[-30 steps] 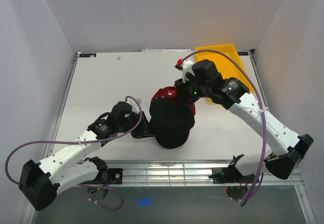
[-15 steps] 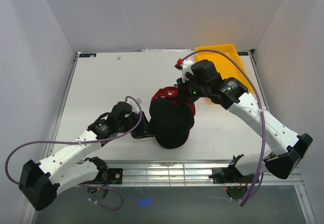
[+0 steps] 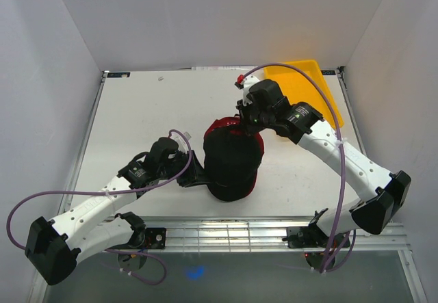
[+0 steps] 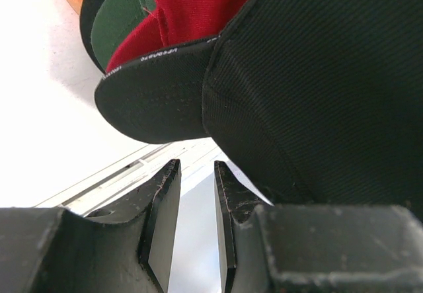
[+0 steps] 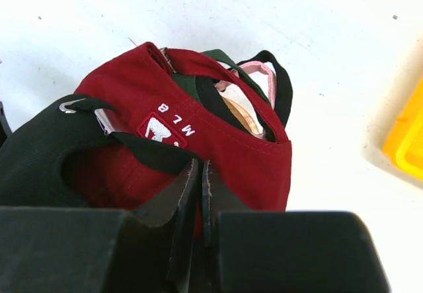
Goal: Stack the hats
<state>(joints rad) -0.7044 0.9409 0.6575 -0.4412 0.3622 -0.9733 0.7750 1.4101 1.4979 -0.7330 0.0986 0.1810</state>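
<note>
Capping the red hat (image 5: 261, 167), the black hat (image 3: 233, 167) is sitting mid-frame. Right claw (image 5: 200, 168) is pressing shut, left claw (image 4: 197, 174) hovering slightly parted.

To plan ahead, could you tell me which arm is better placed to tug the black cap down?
Probably right: the right gripper pinches the black cap at its rear strap; the left gripper sits empty beside it.

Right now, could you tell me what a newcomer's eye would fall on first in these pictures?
The black cap sitting on top of the red cap at mid-table stands out first. The right gripper is shut at their rear, while the left gripper sits beside them, jaws slightly apart and empty. A yellow bin lies at the far right corner.
</note>
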